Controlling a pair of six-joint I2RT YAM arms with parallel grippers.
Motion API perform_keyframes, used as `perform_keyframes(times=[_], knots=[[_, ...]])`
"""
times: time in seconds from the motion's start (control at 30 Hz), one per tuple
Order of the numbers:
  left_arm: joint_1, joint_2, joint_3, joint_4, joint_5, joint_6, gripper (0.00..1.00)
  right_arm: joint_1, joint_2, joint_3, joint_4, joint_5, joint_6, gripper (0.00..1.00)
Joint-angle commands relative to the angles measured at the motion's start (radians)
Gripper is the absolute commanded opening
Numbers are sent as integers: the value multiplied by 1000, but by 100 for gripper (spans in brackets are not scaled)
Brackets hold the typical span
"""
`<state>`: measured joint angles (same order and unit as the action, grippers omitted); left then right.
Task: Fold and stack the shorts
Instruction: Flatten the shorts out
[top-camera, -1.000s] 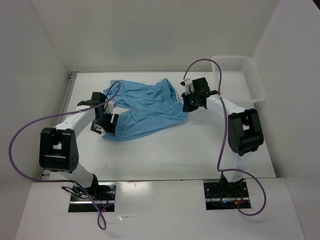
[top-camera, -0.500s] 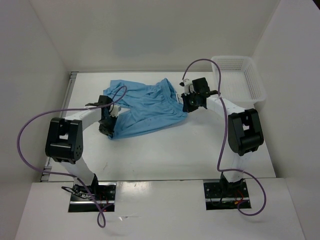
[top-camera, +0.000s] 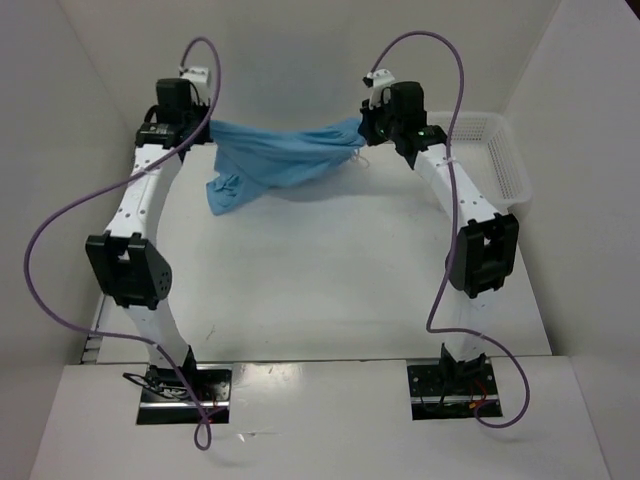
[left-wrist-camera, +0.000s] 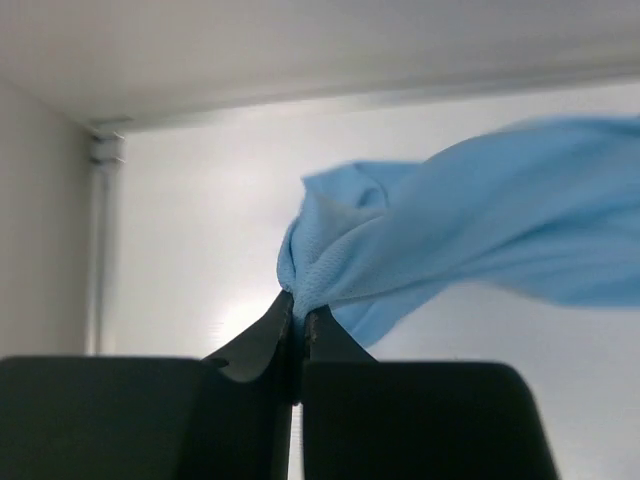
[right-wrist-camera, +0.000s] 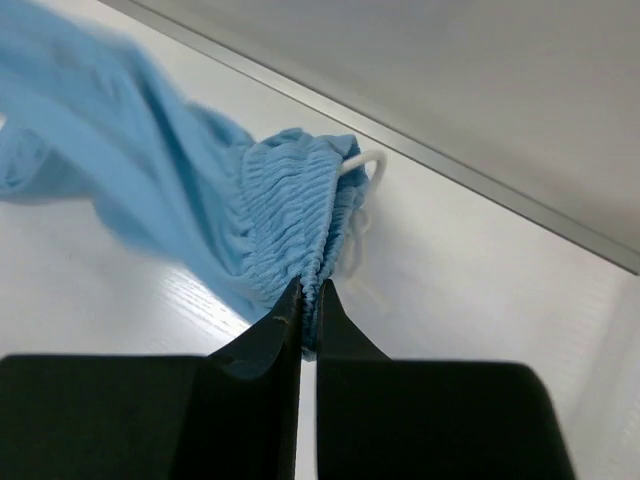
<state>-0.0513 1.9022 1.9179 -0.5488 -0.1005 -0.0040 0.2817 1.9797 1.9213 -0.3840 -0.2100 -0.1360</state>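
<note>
— Both arms have risen since a second ago. Back then the shorts (top-camera: 285, 158) lay spread on the table (top-camera: 330, 290); now they hang in the air, stretched between the two grippers toward the far end.
— Where do they sag?
— Near the left side. One leg droops in a bunch below the taut span, and from the top view I cannot tell whether its tip touches the table.
— And the left gripper (left-wrist-camera: 297, 312)?
— Its jaws are pressed together on a pinch of blue mesh fabric. In the wrist view the cloth fans up and away to the right.
— What about the right gripper (right-wrist-camera: 308, 292)?
— Closed as well, nipping the gathered waistband. A loop of the white drawstring cord (right-wrist-camera: 365, 165) pokes out just beyond the held edge.
— How do the arms stand?
— Each one is extended high and forward from its base, with the wrists level with each other.
— What lies beyond?
— A white mesh basket (top-camera: 500, 165) sits at the far right of the table, to the right of the right gripper and apart from the cloth.
</note>
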Motion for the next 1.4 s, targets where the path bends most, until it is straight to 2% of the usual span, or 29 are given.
perform_keyframes(times=[0.0, 0.1, 0.13, 0.23, 0.27, 0.37, 0.4, 0.47, 0.5, 0.57, 0.6, 0.67, 0.77, 0.87, 1.07, 1.27, 1.37], knots=[[16, -129, 5, -23, -65, 4, 0, 5, -117, -22, 22, 64, -22, 0], [16, -221, -127, -54, -74, 4, 0, 5, -191, -192, -24, -1, -66, 0], [16, -244, -240, -65, -74, 4, 0, 5, -235, -235, -38, -18, -91, 0], [5, -336, -405, -94, -114, 4, 0, 5, -312, -392, -88, -84, -134, 0], [5, -385, -524, -94, -125, 4, 0, 16, -329, -430, -99, -104, -173, 0], [-18, -471, -698, -135, -157, 4, 0, 43, -392, -563, -144, -135, -244, 0], [-28, -488, -794, -151, -157, 4, 0, 54, -404, -628, -165, -144, -258, 0], [-39, -532, -877, -209, -98, 4, 2, 63, -444, -688, -187, -167, -296, 0], [-50, -546, -914, -230, -72, 4, 4, 63, -455, -744, -196, -180, -312, 0], [-50, -568, -1000, -295, 5, 4, 16, 77, -485, -818, -217, -180, -342, 0], [-50, -568, -1019, -336, 24, 4, 28, 77, -486, -837, -217, -169, -365, 0], [-50, -587, -1030, -376, 76, 4, 58, 77, -499, -876, -239, -169, -379, 0], [-50, -597, -1030, -424, 116, 4, 71, 77, -521, -901, -239, -158, -390, 0], [-50, -583, -973, -415, 113, 4, 71, 77, -532, -923, -239, -147, -390, 0], [-7, -424, -834, -78, 41, 4, 71, 77, -532, -943, -239, -147, -418, 0], [-7, -194, -686, 45, 122, 4, 73, 77, -532, -952, -221, -138, -436, 0], [-7, -132, -643, 46, 147, 4, 74, 77, -522, -952, -210, -138, -436, 0]])
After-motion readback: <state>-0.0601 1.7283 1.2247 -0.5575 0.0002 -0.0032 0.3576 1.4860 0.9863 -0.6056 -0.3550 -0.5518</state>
